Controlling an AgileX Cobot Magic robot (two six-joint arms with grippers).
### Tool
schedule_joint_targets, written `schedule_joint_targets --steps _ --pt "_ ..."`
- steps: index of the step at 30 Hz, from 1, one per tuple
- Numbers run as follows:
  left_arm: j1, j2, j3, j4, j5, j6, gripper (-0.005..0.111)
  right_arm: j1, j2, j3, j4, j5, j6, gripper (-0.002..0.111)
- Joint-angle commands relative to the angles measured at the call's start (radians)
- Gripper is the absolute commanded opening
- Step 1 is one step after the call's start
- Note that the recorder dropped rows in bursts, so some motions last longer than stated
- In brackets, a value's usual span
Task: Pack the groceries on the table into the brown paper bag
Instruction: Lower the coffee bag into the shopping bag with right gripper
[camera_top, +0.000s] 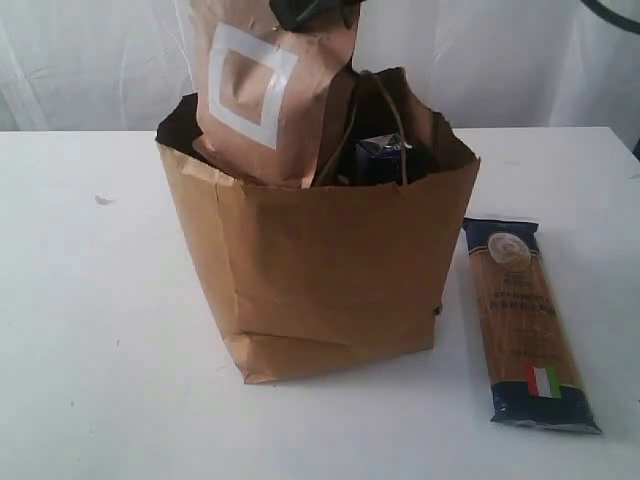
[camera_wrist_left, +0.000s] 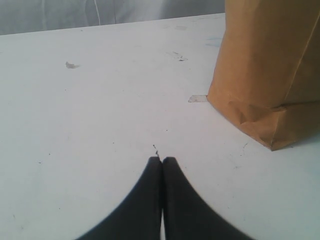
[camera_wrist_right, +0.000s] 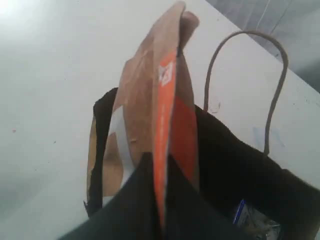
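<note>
Exterior view: brown pouch (camera_top: 262, 90) upright, bottom end in bag (camera_top: 320, 270)

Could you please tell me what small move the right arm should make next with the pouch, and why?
Probably lower the brown pouch straight down. The right gripper is shut on its top edge, and only its lower end is inside the brown paper bag; most stands above the rim, so releasing now might tip it out.

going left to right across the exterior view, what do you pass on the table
small pale scrap → big upright brown kraft-paper bag → long flat spaghetti pack with dark blue ends
</note>
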Motion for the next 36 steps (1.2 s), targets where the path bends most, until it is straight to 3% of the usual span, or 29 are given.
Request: schedule_joint_targets --steps 1,22,36 --pt "0.003 -0.005 0.003 -0.011 -0.001 -0.001 0.0 0.001 -0.015 -0.011 -0.004 -0.017 0.062 0.0" --pt "0.003 -0.005 0.003 -0.011 -0.001 -0.001 0.0 0.001 0.122 -0.011 0.021 -0.012 0.153 0.0" --pt "0.003 -0.005 0.003 -0.011 -0.001 -0.001 0.0 0.004 0.106 -0.013 -0.083 0.05 0.244 0.0"
